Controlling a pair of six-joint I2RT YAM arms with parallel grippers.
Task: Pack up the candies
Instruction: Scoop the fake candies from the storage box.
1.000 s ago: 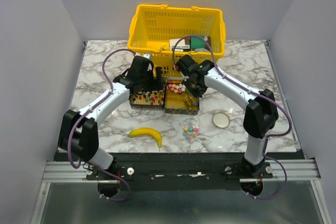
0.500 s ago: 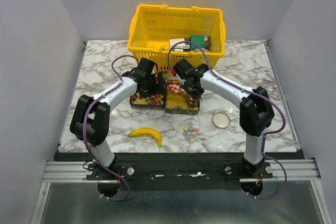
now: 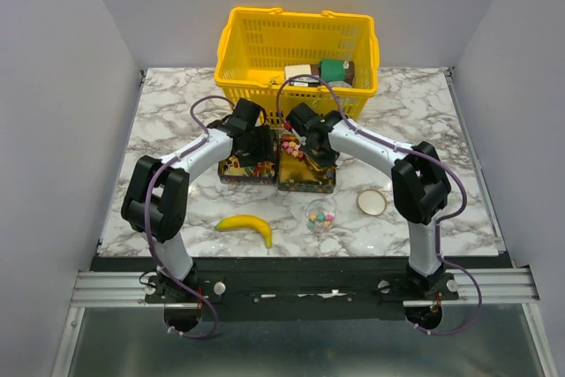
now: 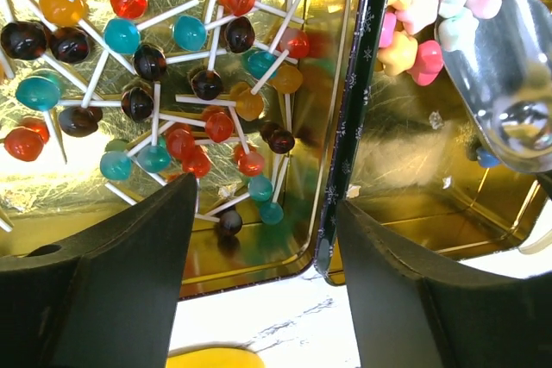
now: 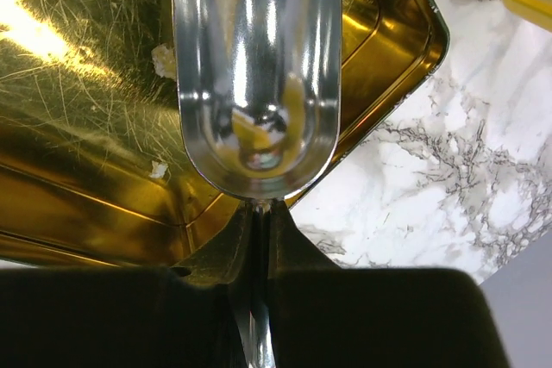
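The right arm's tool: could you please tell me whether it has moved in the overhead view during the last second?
No. The right tool has stayed over the right-hand gold tin, near the candies at its far left.

A white marble-patterned table [image 3: 159, 121] carries everything. A yellow basket [image 3: 231, 50] stands at the far edge, about mid-width. Just near of it, two gold tins sit side by side: the lollipop tin [image 3: 237, 170] on the left, the open tin [image 3: 309, 183] on the right. Nearer still lies a banana [image 3: 247, 226], left of centre. To its right stands a small clear jar [image 3: 311, 209] (coloured candies [image 3: 322, 218] inside), then a round lid [image 3: 372, 201] lying flat, apart from the jar.
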